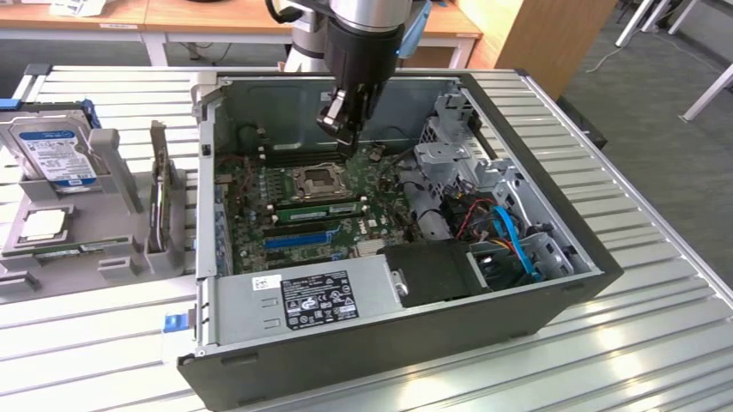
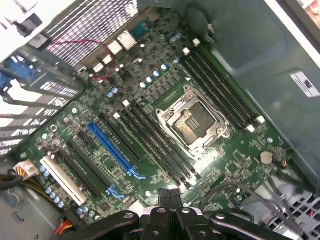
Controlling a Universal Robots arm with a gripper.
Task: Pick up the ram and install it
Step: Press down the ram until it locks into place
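Ram (image 1: 318, 204), by my reading, stands in a slot just beside the socket (image 1: 318, 180), so pickup and placing appear done, though I cannot confirm it is latched; pincer (image 1: 343, 142) hangs clenched and empty above the motherboard (image 1: 378, 176).

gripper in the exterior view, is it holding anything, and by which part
Nothing is held: the gripper has its jaws shut on nothing, above the motherboard.

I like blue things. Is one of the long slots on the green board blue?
Yes, the wrist view shows a long blue slot on the motherboard, lying among the black ones.
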